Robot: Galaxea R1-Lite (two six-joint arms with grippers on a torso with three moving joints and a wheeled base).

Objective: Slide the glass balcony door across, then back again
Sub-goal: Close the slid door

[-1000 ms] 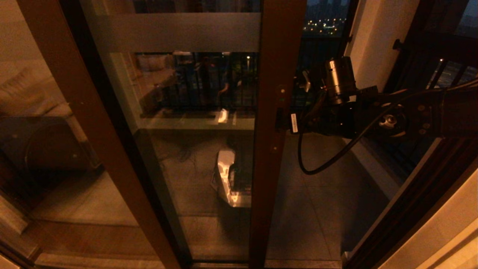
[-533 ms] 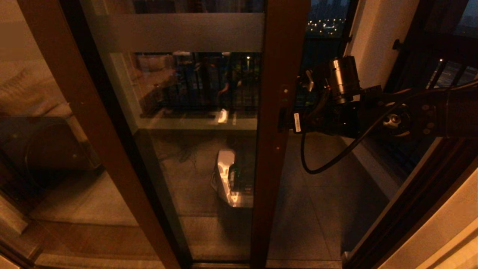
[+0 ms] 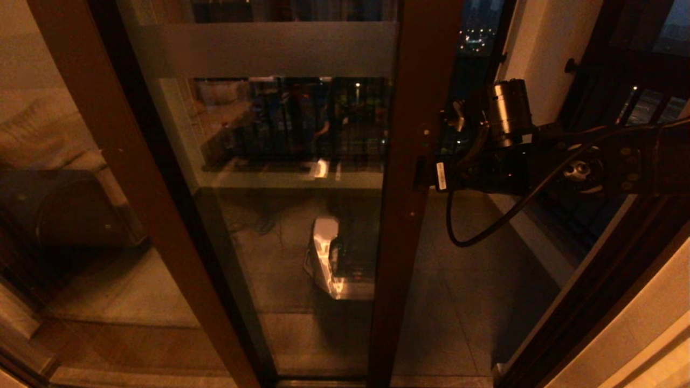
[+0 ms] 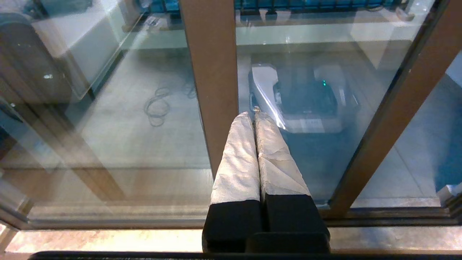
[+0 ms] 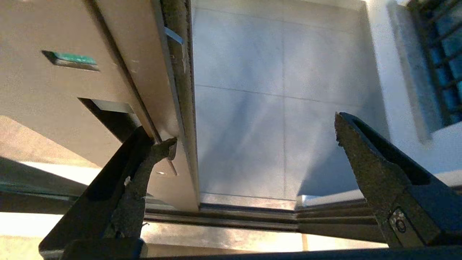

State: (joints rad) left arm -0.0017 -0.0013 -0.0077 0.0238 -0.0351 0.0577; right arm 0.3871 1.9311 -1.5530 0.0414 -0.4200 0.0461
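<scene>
The glass balcony door (image 3: 291,226) has a dark reddish-brown frame and a frosted band (image 3: 259,48) near its top. Its leading stile (image 3: 409,231) stands upright in the middle of the head view. My right gripper (image 3: 426,175) reaches in from the right at handle height. In the right wrist view it (image 5: 252,144) is open, one fingertip (image 5: 160,150) hooked against the stile's edge just by the recessed handle slot (image 5: 108,115), the other finger free over the balcony floor. My left gripper (image 4: 254,115) is shut and empty, pointing at the glass low down.
A fixed brown-framed panel (image 3: 108,161) on the left shows a washing machine (image 3: 64,210). Right of the stile is an open gap onto the tiled balcony floor (image 3: 469,291), then a white pillar (image 3: 544,54), the black-barred railing window (image 3: 636,108) and the door jamb (image 3: 593,291). The floor track (image 5: 252,220) runs below.
The door's stile has slid to the right, narrowing the open gap. My right arm has moved right with it, still at the handle. The left gripper stays shut.
</scene>
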